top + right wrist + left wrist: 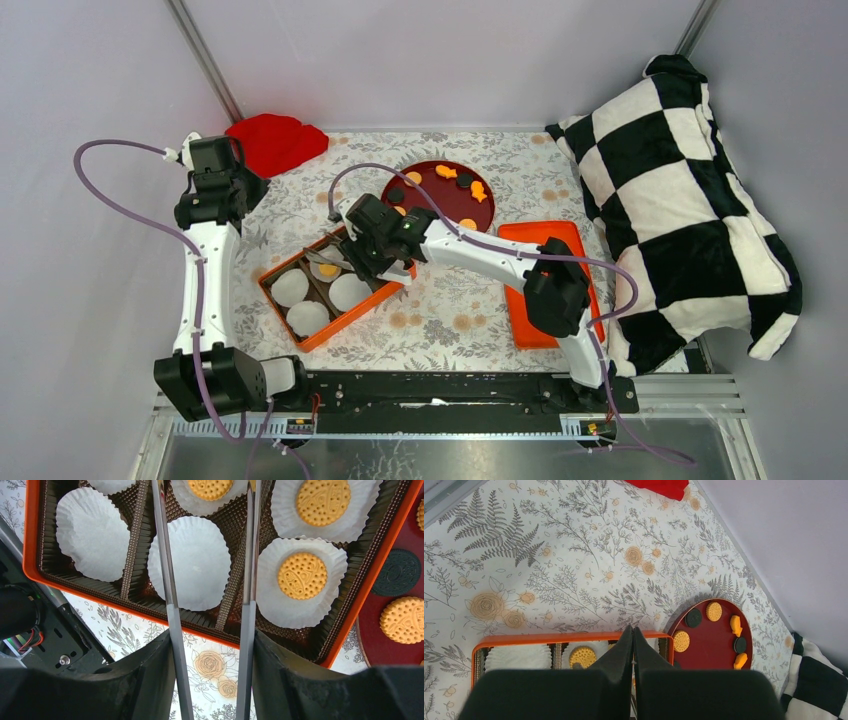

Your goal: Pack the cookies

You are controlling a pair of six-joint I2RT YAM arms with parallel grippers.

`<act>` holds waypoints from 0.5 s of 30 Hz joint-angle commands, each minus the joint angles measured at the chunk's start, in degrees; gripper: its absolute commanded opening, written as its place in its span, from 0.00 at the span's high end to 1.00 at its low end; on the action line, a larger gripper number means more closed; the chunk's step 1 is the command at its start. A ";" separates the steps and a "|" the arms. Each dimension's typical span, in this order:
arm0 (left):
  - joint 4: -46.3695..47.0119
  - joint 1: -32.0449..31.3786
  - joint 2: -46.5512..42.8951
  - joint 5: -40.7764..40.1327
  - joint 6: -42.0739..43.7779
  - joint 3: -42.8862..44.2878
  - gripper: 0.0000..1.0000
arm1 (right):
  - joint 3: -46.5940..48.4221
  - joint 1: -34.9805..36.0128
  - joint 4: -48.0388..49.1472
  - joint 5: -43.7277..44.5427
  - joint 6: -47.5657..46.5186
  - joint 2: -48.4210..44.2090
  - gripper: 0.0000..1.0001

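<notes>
An orange box [278,300] holds white liners. Round yellow cookies lie in three liners in the right wrist view [302,575], [322,501], [210,487]; one shows from the left wrist [582,656]. More cookies [681,641], [713,611] lie on the dark red plate [440,205]. My right gripper [212,640] hangs over the box's near edge, closing on metal tongs [170,580]. The tongs' arms stand apart over an empty liner [190,562], tips out of view. My left gripper [633,630] is shut and empty, left of the box.
Dark round cookies [693,618] and orange fish-shaped ones [735,625] share the plate. A flat orange lid [545,240] lies right of the box under the right arm. A red cloth [275,140] sits at the back left, a checkered pillow [680,200] on the right.
</notes>
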 commanded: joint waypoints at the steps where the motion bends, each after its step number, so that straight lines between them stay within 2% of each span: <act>1: 1.59 0.39 -1.39 1.19 1.84 -0.73 0.99 | 2.29 -0.07 1.89 1.40 -1.01 -0.17 0.48; 4: 1.79 0.36 -1.58 1.80 1.95 -0.65 0.99 | -0.84 -0.07 3.15 3.05 -0.57 -4.33 0.52; 11: 3.42 0.27 -2.27 5.64 1.18 -1.79 0.99 | -12.69 -0.15 4.06 20.43 -0.37 -21.37 0.53; 15: 4.45 0.19 -1.78 7.48 0.63 -2.72 0.99 | -18.15 -1.89 1.86 29.41 0.70 -26.43 0.53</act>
